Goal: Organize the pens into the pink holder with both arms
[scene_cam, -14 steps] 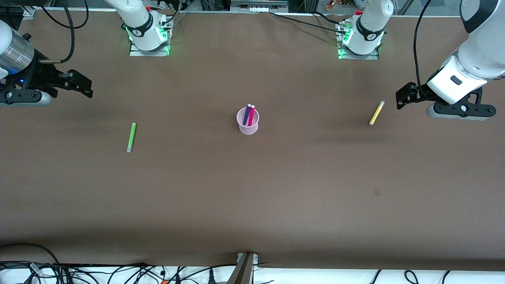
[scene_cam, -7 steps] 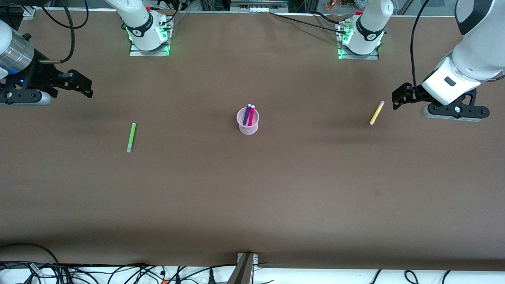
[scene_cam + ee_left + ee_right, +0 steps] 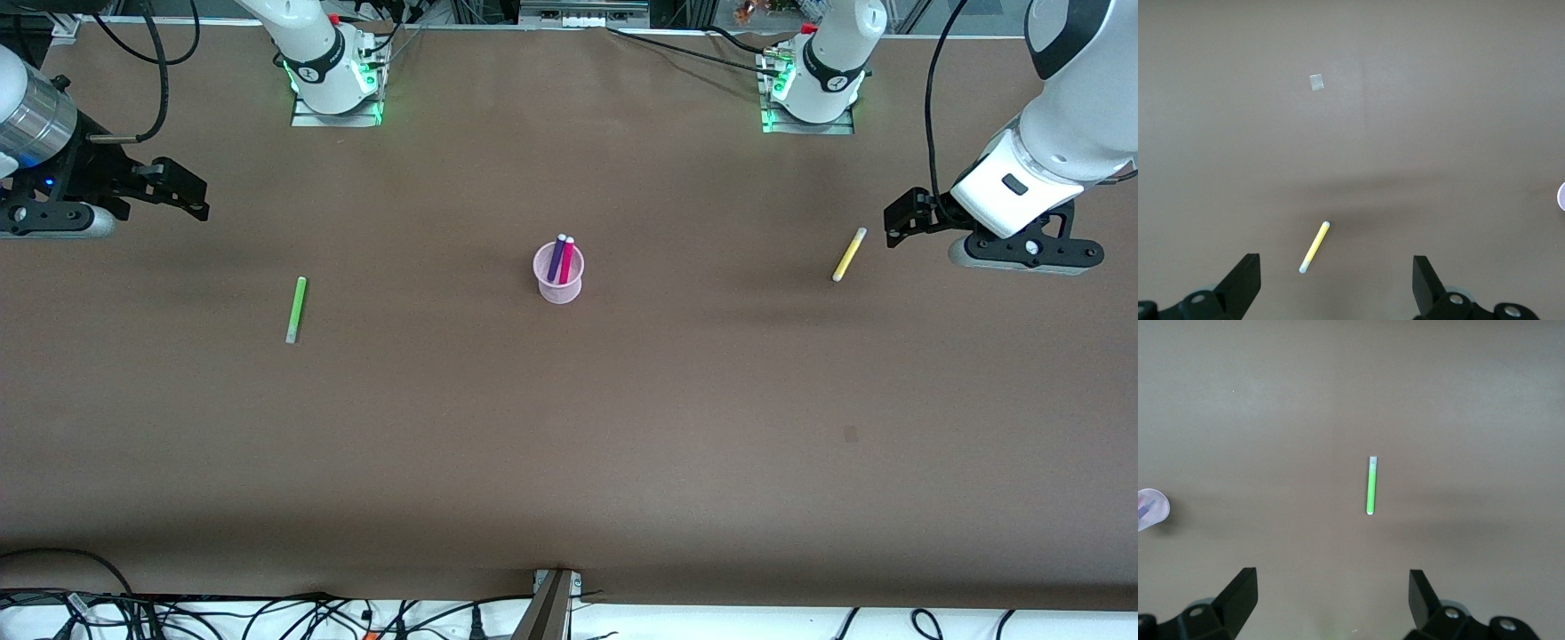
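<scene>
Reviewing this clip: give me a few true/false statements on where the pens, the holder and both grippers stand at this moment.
1. The pink holder has two pens in it. True: the purple pen and magenta pen.
2. The yellow pen stands in the holder. False: it lies on the table toward the left arm's end.
3. The left gripper is open and empty. True.
4. The right gripper holds the green pen. False: it is open, and the pen lies on the table.
</scene>
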Available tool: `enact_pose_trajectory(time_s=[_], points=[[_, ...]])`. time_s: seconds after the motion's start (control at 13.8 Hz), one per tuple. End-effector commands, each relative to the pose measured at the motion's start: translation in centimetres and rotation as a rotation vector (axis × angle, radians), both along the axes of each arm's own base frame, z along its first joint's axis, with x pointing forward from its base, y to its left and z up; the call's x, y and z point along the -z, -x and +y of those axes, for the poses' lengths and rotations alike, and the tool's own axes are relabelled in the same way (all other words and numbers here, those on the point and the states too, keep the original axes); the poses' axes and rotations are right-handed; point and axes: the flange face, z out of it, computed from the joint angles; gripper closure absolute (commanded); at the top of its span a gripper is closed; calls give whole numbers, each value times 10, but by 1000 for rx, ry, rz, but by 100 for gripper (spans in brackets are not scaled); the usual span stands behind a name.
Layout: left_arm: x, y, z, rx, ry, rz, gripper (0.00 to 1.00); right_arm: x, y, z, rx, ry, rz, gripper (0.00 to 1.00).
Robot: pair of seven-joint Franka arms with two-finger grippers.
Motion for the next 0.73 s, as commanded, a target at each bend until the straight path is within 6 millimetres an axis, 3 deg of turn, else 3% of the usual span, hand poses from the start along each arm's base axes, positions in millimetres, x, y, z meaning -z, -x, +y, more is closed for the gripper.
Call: enact_pose_trajectory(time_s=[0.0, 0.22, 0.65], points=[[-9, -2, -3, 10, 15, 0, 0, -5, -2, 0, -10, -16, -7, 0], [-17, -4, 12, -17, 25, -15, 0, -5, -2, 0, -10, -16, -8, 0], [-31, -1, 13, -19, 19, -28, 0, -5, -2, 0, -10, -16, -7, 0]])
